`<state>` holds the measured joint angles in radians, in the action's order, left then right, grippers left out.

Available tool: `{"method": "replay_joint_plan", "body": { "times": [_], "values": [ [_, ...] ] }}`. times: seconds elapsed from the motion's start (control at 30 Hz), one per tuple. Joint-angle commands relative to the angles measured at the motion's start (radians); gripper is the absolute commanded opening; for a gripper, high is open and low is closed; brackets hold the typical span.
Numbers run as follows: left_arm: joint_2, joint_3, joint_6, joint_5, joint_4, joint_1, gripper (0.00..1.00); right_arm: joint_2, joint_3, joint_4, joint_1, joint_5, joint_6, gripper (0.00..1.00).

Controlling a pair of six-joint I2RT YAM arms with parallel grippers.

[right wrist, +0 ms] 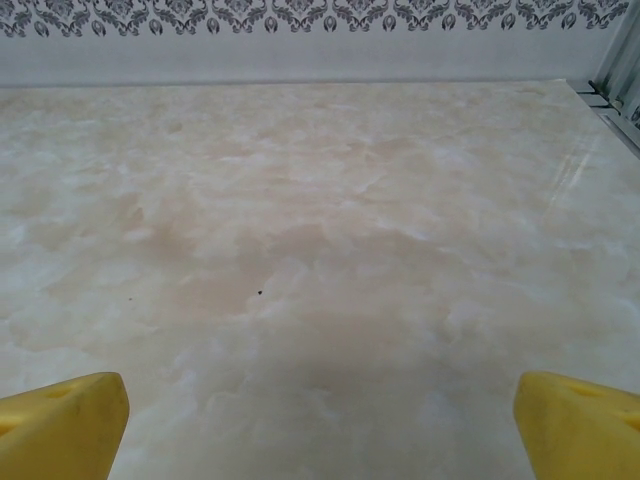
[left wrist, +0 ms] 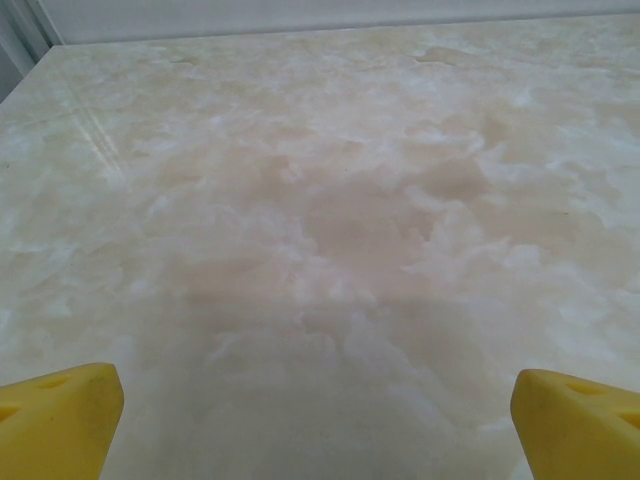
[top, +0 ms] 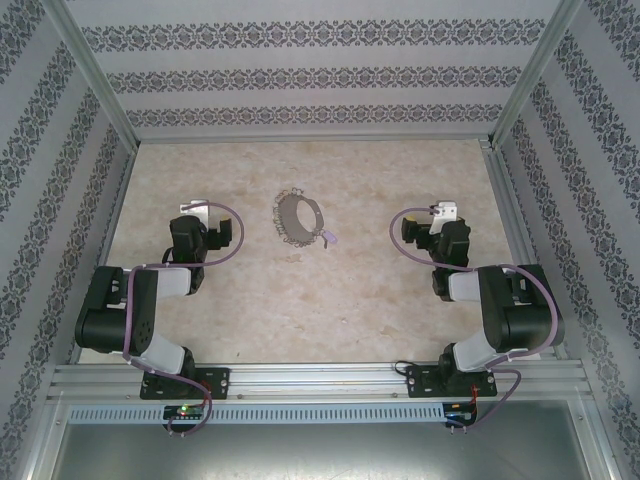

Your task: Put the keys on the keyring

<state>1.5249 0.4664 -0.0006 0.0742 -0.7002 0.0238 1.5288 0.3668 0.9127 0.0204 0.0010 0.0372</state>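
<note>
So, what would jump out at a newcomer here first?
A broad keyring fringed with small keys lies in the middle of the marbled table, a purple tag at its near-right edge. Either side, apart from it, the left claw and right claw stand open.

Overhead plus low forward wrist views

From above, the tiny silvery-grey metal keys (top: 292, 241) fringing the broad grey keyring (top: 312, 214) are too small to count or tell apart. The yellow fingertips (left wrist: 55, 420) of the left gripper (left wrist: 318, 428) and the right gripper (right wrist: 320, 428) are cut off by the bottom edges of their wrist views.
</note>
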Motion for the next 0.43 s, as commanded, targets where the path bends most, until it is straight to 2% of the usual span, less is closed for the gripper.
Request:
{"method": "replay_joint_plan", "body": {
  "times": [0.0, 0.4],
  "values": [
    [0.006, 0.016, -0.015, -0.017, 0.013, -0.013, 1.00, -0.009, 0.011, 0.014, 0.003, 0.027, -0.020, 0.98],
    [0.006, 0.014, -0.013, -0.017, 0.010, -0.014, 1.00, -0.013, 0.014, 0.002, -0.020, -0.013, -0.006, 0.98]
  ]
}}
